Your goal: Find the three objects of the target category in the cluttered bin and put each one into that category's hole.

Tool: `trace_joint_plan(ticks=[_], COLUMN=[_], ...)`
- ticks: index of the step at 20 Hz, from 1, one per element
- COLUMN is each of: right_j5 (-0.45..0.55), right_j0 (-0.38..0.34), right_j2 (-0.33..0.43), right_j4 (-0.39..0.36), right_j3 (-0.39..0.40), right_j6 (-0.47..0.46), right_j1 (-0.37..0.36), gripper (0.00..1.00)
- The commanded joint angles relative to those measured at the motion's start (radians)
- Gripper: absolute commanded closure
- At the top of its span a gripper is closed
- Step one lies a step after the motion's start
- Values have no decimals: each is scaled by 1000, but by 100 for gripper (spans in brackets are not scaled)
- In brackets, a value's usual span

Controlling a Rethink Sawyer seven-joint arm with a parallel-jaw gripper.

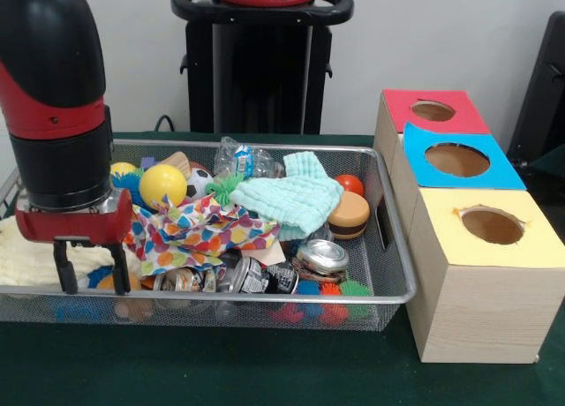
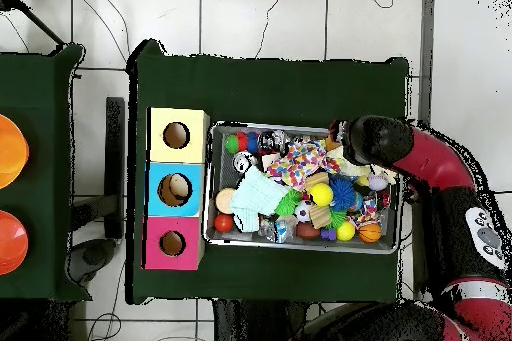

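**Arm upright at the bin's left end**

The red and black arm (image 1: pixel 53 97) stands vertical, its two-fingered gripper (image 1: pixel 91 278) spread apart and empty, just inside the near rim of the silver wire-mesh bin (image 1: pixel 388 247). Three coloured-top wooden boxes with holes (image 1: pixel 481 225) sit right, green cloth open around them

A wire bin (image 1: pixel 388 296) sits on the table (image 1: pixel 221 371), with three holed boxes (image 1: pixel 485 274) in a row just beside it. Inside, a folded cloth (image 1: pixel 291 199) lies on the heaped toys, a patterned cloth (image 1: pixel 190 234) beside it.
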Motion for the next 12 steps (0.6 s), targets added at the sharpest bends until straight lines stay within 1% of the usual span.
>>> trace_joint_plan(ticks=[1, 5, 12], right_j5=[-62, -70, -56], right_j0=[-26, -25, -22], right_j2=[83, 77, 69], right_j4=[-46, -45, -38], right_j3=[102, 126, 165], right_j6=[-15, -5, 6], right_j1=[13, -4, -46], gripper=[0, 0, 0])
